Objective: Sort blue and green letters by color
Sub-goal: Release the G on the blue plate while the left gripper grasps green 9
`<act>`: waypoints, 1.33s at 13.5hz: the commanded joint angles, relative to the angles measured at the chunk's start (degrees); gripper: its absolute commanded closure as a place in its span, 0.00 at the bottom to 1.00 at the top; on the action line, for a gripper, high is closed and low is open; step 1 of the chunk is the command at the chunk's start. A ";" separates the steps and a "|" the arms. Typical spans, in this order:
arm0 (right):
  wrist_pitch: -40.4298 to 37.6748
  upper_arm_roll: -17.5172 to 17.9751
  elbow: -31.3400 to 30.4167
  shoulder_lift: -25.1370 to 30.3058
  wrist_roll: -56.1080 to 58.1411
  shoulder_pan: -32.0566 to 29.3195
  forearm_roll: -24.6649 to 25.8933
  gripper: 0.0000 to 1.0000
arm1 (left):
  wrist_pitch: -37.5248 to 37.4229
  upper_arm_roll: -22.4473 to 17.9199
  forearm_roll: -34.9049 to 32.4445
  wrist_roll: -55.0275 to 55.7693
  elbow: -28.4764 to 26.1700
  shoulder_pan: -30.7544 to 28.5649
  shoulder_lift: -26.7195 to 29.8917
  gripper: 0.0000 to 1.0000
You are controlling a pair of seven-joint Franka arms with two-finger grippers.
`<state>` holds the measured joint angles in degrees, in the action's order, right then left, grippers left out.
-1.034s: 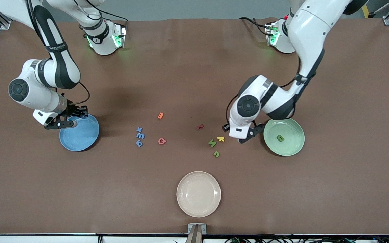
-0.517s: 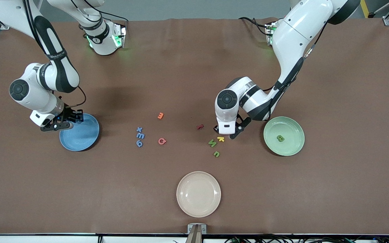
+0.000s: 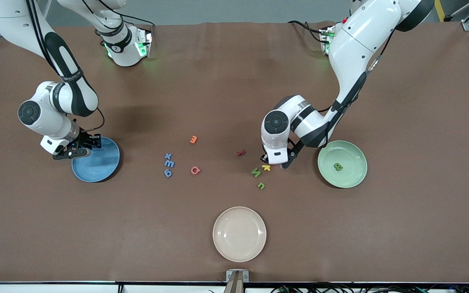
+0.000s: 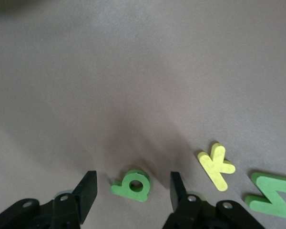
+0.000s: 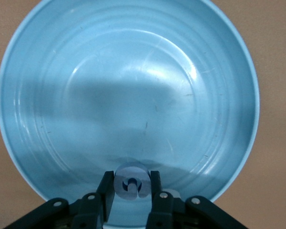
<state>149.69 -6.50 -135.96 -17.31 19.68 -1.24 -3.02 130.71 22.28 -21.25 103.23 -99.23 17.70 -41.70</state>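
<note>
My left gripper (image 3: 274,162) (image 4: 132,191) is low over the table beside the yellow K, open, its fingers (image 4: 87,188) on either side of a green letter (image 4: 132,185) with a gap on each side. That letter is hidden in the front view. A green N (image 3: 256,173) (image 4: 269,194) and a green u (image 3: 261,185) lie close by, and a green B (image 3: 338,166) lies on the green plate (image 3: 352,156). My right gripper (image 3: 90,145) (image 5: 131,183) is over the blue plate's (image 3: 100,162) (image 5: 133,95) rim, shut on a round blue letter (image 5: 131,182). Three blue letters (image 3: 169,164) lie mid-table.
A yellow K (image 3: 266,167) (image 4: 217,166) lies right next to my left gripper. A dark red letter (image 3: 241,153), an orange letter (image 3: 193,139) and a pink letter (image 3: 195,170) lie mid-table. A beige plate (image 3: 239,233) sits near the front edge.
My left arm swung from beside the green plate to the green letters and came down around one, its fingers narrowing. My right gripper came down low over the blue plate's rim.
</note>
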 commanded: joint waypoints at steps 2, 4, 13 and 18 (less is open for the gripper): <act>0.08 0.96 -0.80 1.22 0.27 -0.53 0.56 0.15 | 1.13 0.04 -0.90 3.29 -0.53 -0.29 -0.31 0.31; -0.27 1.05 -0.36 1.75 -0.08 0.96 0.56 0.12 | 2.09 0.04 -0.72 3.82 -0.70 -0.21 -0.48 0.33; -8.41 1.31 13.14 -2.53 -25.18 16.51 -0.23 0.12 | 3.85 0.04 -0.72 4.00 -3.16 -0.38 -0.40 0.66; -13.81 1.31 26.96 -11.94 -35.31 22.41 -5.23 0.12 | 3.15 0.13 -0.99 2.77 -2.46 -1.08 2.49 1.00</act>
<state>137.19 -4.68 -115.42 -23.76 -12.70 19.44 -6.02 133.23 22.27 -21.25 105.98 -100.86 17.48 -41.30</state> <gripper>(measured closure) 0.119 0.586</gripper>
